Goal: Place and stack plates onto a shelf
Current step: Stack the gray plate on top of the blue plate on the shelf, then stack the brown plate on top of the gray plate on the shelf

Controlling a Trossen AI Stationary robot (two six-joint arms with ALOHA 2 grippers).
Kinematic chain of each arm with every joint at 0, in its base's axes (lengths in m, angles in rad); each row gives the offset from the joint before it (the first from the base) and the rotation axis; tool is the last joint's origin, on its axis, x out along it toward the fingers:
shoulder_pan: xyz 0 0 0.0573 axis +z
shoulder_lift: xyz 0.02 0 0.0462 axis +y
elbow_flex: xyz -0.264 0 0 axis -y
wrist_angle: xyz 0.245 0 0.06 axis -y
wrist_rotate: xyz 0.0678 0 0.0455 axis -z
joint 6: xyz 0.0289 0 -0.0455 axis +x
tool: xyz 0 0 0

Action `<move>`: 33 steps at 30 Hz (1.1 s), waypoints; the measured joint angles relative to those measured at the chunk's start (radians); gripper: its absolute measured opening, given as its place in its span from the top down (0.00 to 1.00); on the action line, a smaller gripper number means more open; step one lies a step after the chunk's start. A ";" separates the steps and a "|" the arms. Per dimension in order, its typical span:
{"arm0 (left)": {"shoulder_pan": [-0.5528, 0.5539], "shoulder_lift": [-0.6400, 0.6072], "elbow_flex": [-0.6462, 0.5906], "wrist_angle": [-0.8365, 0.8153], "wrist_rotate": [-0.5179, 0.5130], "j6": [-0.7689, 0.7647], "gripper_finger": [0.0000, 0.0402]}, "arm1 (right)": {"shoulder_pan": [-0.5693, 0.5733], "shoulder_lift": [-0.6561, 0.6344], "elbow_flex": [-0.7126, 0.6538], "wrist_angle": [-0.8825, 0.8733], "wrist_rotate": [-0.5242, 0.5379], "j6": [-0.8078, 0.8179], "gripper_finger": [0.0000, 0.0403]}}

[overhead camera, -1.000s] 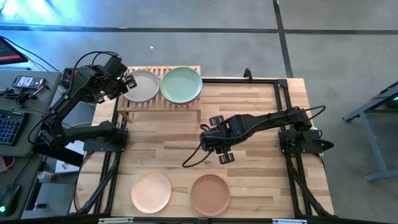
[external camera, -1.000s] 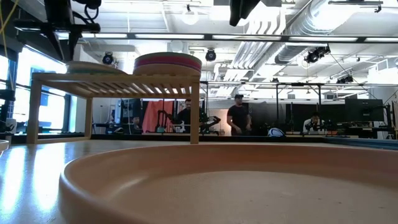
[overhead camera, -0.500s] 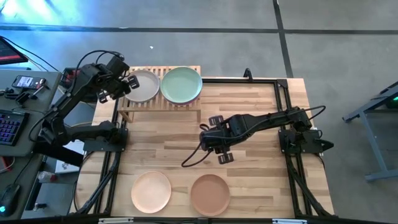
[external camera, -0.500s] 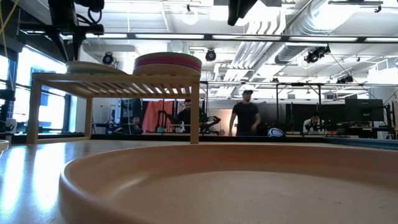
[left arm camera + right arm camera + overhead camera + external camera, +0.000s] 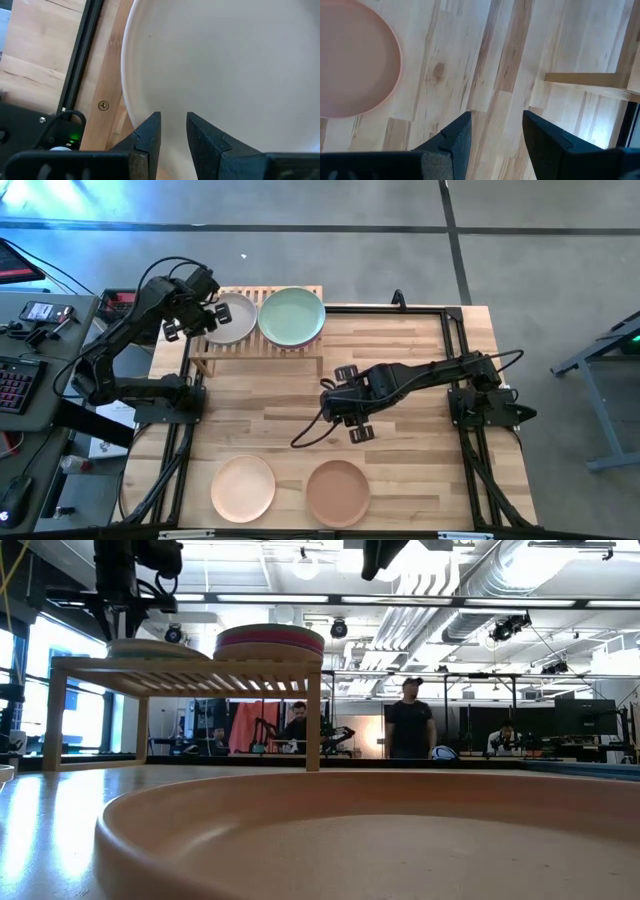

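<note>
Seen from above, the left hand (image 5: 208, 313) hovers at the upper left over a cream plate (image 5: 232, 319) on the slatted shelf (image 5: 300, 290), fingers slightly parted, gripping nothing. A mint plate (image 5: 291, 315) sits beside it. The right hand (image 5: 347, 402), open and empty, hangs mid-frame over the worktop (image 5: 420, 450). Peach (image 5: 243, 487) and brown (image 5: 337, 491) plates lie at the bottom.

Clearance check, tabletop and shelf.
I see open tabletop (image 5: 420, 440) between the shelf (image 5: 258, 345) and the two front plates, peach plate (image 5: 243, 487) and brown plate (image 5: 338, 492); right gripper (image 5: 352, 402) hangs mid-table, left gripper (image 5: 205, 315) crowds the shelf's cream plate (image 5: 232, 318).
</note>
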 joint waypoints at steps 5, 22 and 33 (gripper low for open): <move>0.002 0.032 0.000 0.016 -0.002 0.011 0.79 | -0.007 0.000 0.000 0.000 0.000 0.000 0.62; 0.001 0.057 0.000 0.046 -0.018 0.069 0.79 | -0.006 0.000 0.000 -0.002 0.001 0.000 0.62; 0.001 -0.058 0.000 0.141 0.101 0.242 0.79 | -0.006 0.000 0.000 0.001 0.001 0.061 0.62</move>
